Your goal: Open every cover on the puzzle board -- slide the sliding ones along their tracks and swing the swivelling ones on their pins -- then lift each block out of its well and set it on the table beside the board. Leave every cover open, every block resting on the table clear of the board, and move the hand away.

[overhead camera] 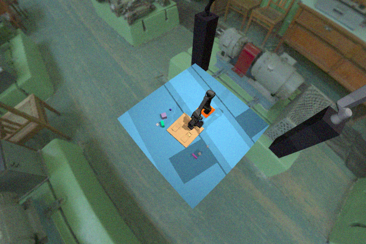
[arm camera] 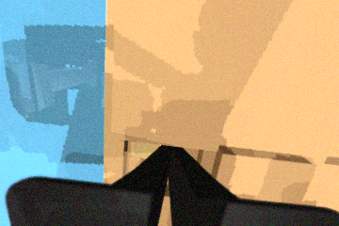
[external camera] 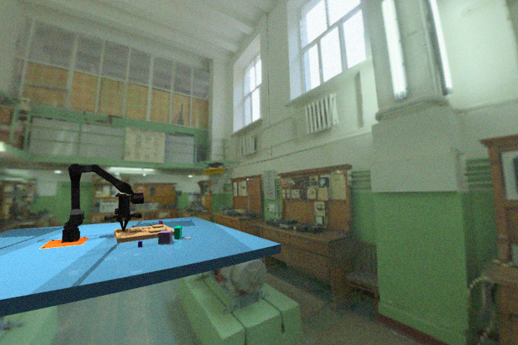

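The tan puzzle board (overhead camera: 177, 135) (external camera: 125, 238) (arm camera: 309, 71) lies on the blue table. My gripper (external camera: 124, 230) (arm camera: 170, 149) is shut and empty, its tips low at the board near its arm-side edge. In the wrist view a recess with a faint greenish patch (arm camera: 143, 148) shows just left of the tips; the fingers hide part of it. A flat cover panel (arm camera: 245, 171) is to their right. Other cover outlines (overhead camera: 176, 127) (overhead camera: 185, 138) show on the board. A purple block (overhead camera: 163, 115) (external camera: 165, 237) and a green block (overhead camera: 162, 123) (external camera: 178, 232) stand on the table off the board.
A small dark-blue piece (overhead camera: 170, 109) (external camera: 139, 244) lies near the purple block. A magenta piece (overhead camera: 194, 155) (external camera: 160, 222) and small pale pieces (overhead camera: 199, 153) (overhead camera: 207, 146) lie beyond another board side. A pale piece (overhead camera: 157, 124) is by the green block. The arm stands on an orange plate (overhead camera: 212, 110).
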Tool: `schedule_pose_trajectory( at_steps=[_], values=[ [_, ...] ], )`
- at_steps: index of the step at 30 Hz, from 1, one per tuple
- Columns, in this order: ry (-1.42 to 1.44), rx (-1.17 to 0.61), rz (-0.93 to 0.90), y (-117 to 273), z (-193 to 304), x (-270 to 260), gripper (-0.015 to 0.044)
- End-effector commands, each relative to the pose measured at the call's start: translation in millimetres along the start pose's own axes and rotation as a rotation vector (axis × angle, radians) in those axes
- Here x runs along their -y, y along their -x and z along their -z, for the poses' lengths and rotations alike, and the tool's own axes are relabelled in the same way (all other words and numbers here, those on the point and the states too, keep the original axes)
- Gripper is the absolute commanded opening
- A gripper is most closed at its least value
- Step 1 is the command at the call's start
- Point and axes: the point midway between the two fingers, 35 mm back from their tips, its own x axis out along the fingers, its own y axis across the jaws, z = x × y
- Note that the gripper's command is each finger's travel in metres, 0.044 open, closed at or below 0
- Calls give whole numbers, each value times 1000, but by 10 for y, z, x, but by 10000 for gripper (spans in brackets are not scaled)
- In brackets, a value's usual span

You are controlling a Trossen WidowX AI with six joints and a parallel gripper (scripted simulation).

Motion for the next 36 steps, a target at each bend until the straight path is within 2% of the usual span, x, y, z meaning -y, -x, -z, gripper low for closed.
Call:
schedule_pose_trajectory(
  at_steps=[1, 19, 36],
  values=[
    [-1, 1, -1, -5, -42, -5, 0],
    [-1, 2, -1, -4, -213, -26, 0],
    [-1, 3, -1, 203, -245, -13, 0]
  ],
)
